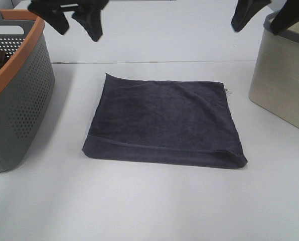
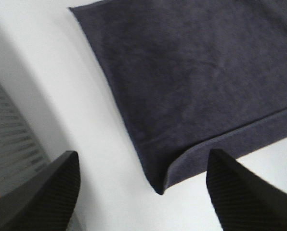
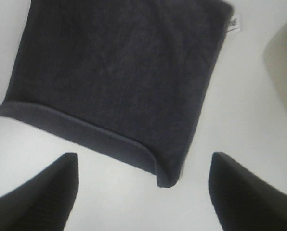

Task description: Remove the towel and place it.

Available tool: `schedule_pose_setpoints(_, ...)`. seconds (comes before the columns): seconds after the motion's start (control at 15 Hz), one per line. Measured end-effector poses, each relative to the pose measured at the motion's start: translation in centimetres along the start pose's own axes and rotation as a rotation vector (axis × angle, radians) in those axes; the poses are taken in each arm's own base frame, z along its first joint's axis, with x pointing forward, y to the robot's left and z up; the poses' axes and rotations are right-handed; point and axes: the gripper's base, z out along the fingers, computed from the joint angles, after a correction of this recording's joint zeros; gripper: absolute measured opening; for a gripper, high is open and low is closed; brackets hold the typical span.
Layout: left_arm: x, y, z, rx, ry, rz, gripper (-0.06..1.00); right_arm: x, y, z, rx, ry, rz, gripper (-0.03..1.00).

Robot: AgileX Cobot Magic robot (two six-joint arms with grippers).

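A dark grey folded towel [image 1: 162, 121] lies flat on the white table, in the middle. It also shows in the left wrist view [image 2: 196, 82] and in the right wrist view [image 3: 119, 77], where a small white tag [image 3: 234, 23] sticks out at one corner. My left gripper [image 1: 79, 20] hangs open and empty high above the table, behind the towel's far left corner. My right gripper [image 1: 270, 17] hangs open and empty high at the far right, beside the beige bin. Neither touches the towel.
A grey perforated basket with an orange rim [image 1: 24, 50] stands at the left edge, something dark inside it. A beige fabric bin with a dark rim [image 1: 285, 80] stands at the right edge. The white table [image 1: 149, 201] extends in front of the towel.
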Motion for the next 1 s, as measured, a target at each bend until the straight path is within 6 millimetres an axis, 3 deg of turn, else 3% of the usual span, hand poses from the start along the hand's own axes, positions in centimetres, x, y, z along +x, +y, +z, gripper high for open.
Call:
schedule_pose_setpoints(0.2,1.0,6.5,-6.1,-0.098,-0.122,-0.151,0.69,0.8,-5.1,-4.4,0.124,-0.117,0.154,0.67)
schedule_pose_setpoints(0.33,3.7,10.8,-10.4,-0.204,-0.171,-0.250,0.69,2.2,-7.8,-5.9,0.246,-0.135,0.225,0.67)
schedule_pose_setpoints(0.47,7.3,13.1,-12.1,-0.273,-0.140,-0.321,0.69,4.1,-8.1,-6.2,0.286,-0.116,0.233,0.67)
schedule_pose_setpoints(0.6,11.2,12.7,-13.6,-0.300,-0.111,-0.359,0.69,7.1,-6.9,-5.8,0.205,-0.084,0.250,0.67)
schedule_pose_setpoints(1.0,21.9,7.6,-16.5,-0.335,-0.116,-0.349,0.69,17.6,-3.9,-8.1,0.161,-0.172,0.212,0.67)
